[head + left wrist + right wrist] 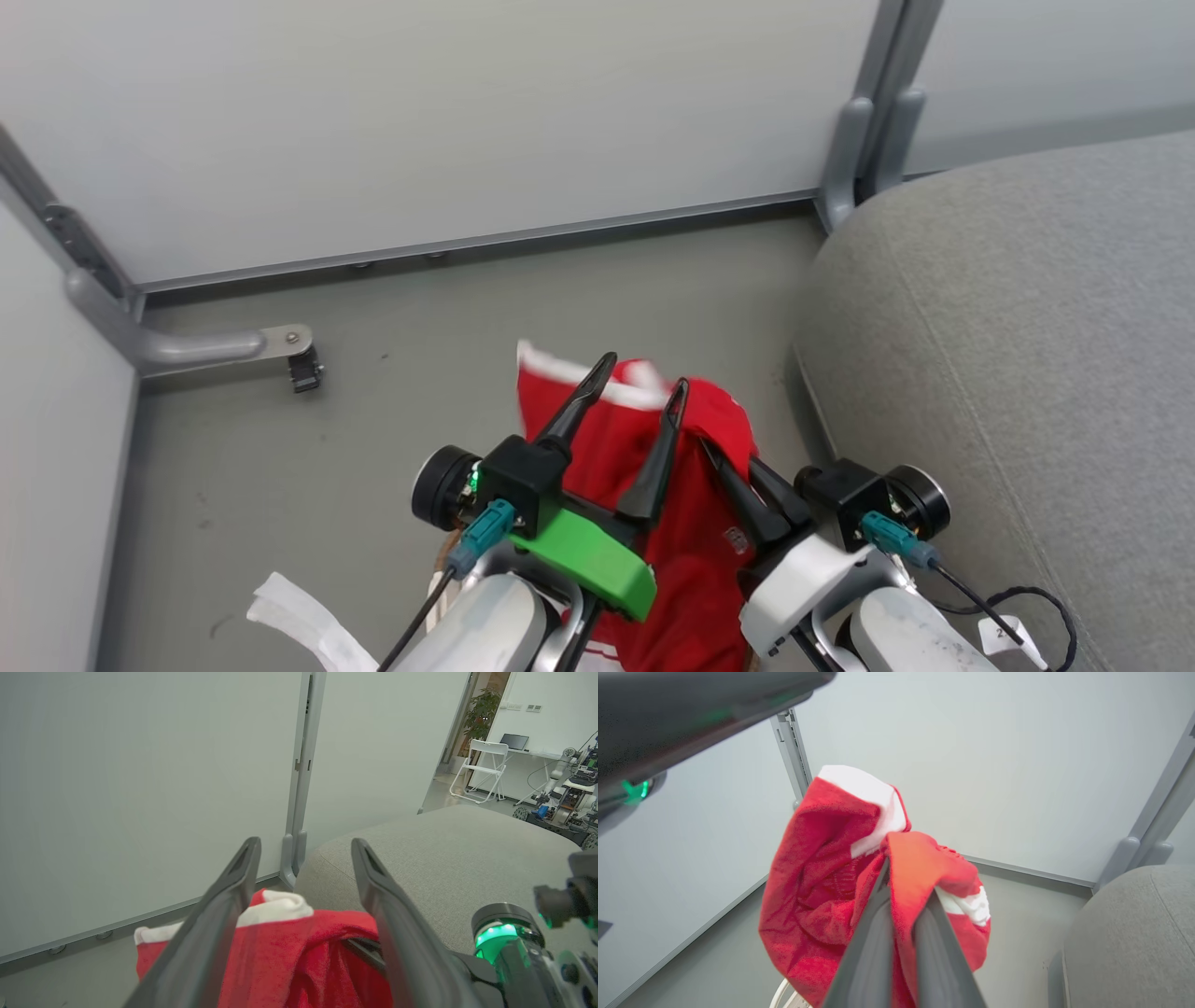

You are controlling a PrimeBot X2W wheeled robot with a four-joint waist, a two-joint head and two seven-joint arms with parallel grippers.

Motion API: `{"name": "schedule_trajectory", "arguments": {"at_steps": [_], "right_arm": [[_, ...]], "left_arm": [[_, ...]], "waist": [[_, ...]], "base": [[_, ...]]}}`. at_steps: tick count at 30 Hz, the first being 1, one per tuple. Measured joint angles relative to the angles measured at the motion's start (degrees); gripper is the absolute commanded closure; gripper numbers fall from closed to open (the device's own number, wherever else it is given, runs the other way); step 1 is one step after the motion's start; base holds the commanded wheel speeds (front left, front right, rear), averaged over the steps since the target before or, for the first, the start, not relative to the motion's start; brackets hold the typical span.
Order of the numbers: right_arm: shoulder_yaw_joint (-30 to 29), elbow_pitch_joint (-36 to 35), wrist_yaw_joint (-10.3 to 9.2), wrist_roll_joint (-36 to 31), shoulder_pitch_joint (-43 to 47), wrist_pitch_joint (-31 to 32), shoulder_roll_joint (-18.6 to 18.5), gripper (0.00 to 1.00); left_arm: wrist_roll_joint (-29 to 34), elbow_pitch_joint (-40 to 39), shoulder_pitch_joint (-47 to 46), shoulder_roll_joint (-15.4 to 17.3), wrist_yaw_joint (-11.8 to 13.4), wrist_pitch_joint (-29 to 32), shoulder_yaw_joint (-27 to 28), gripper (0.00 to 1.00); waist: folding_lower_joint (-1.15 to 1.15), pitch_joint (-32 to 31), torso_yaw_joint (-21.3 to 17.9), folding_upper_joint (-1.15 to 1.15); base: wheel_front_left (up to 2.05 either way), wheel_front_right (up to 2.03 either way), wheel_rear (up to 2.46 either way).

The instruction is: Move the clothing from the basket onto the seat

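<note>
A red garment with white trim, the clothing [695, 569], hangs lifted in the air with my right gripper [724, 457] shut on a fold of it. In the right wrist view the fabric [817, 896] bunches over the closed right gripper [901, 877]. My left gripper [644, 373] stands open just above and left of the cloth, touching nothing. Its spread fingers frame the clothing [303, 956] in the left wrist view. The grey seat [1027, 327] lies to the right, close to the cloth. A sliver of the basket's white rim [782, 994] shows below the garment.
White partition panels with grey posts [859, 140] close the space ahead and to the left. A metal foot bracket [280, 345] sits on the grey floor. A white strip [289, 607] shows at the lower left. A folding chair [481, 765] stands far off.
</note>
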Motion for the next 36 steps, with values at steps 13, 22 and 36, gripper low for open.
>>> {"name": "schedule_trajectory", "arguments": {"at_steps": [13, 22, 36], "right_arm": [[-0.10, -4.01, 0.00, 2.58, 2.27, 0.00, -0.92, 1.00], [-0.59, -5.60, 0.00, 3.44, 2.77, 0.00, -1.00, 1.00], [-3.46, -8.16, 0.00, 3.49, 0.12, 0.00, -2.32, 1.00]], "left_arm": [[4.82, 2.85, 2.42, -0.02, -1.60, 0.00, 5.68, 0.00], [6.46, 1.18, 4.44, -0.05, -2.88, 0.00, 7.93, 0.00], [8.60, 1.04, 4.98, -0.08, -3.59, 0.00, 8.79, 0.00]], "waist": [[0.00, 1.06, -10.78, 0.00], [0.00, 1.63, -19.90, 0.00], [0.00, 4.00, -29.91, 0.00]], "base": [[0.00, 0.00, 0.00], [0.00, 0.00, 0.00], [0.00, 0.00, 0.00]]}}
